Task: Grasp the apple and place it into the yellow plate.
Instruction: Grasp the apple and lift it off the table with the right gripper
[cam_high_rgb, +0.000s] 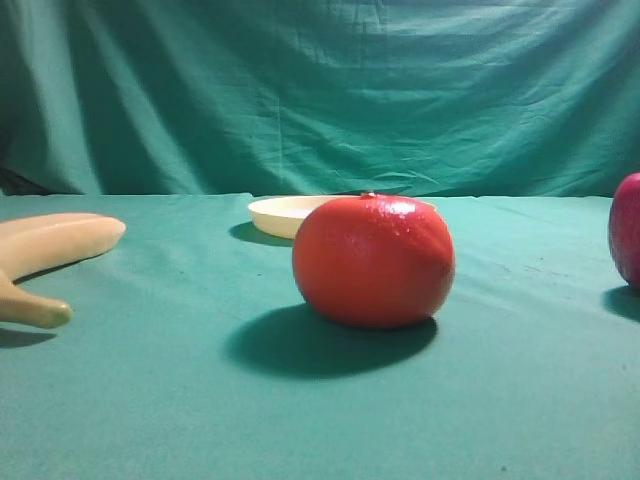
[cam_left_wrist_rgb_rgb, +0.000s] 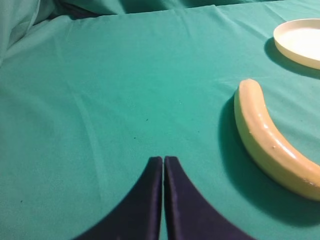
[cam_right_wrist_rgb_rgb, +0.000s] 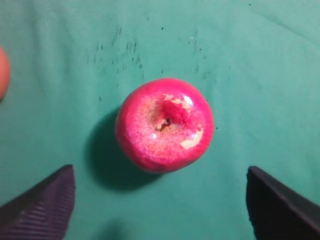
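Note:
The magenta-pink apple (cam_right_wrist_rgb_rgb: 164, 124) sits on the green cloth right below my right gripper (cam_right_wrist_rgb_rgb: 160, 200), seen from above, just ahead of the gap between the fingers. The right gripper is open wide, its dark fingers (cam_right_wrist_rgb_rgb: 42, 202) at the lower corners, apart from the apple. The apple shows cut off at the right edge of the exterior high view (cam_high_rgb: 626, 230). The yellow plate (cam_high_rgb: 285, 213) lies at the back middle, partly hidden behind the orange-red fruit; it also shows in the left wrist view (cam_left_wrist_rgb_rgb: 300, 42). My left gripper (cam_left_wrist_rgb_rgb: 163, 161) is shut and empty above bare cloth.
A big orange-red round fruit (cam_high_rgb: 373, 261) stands in the middle, in front of the plate; its edge shows in the right wrist view (cam_right_wrist_rgb_rgb: 3, 72). A pale yellow banana (cam_high_rgb: 50, 250) lies at the left, right of my left gripper (cam_left_wrist_rgb_rgb: 272, 142). A green backdrop hangs behind.

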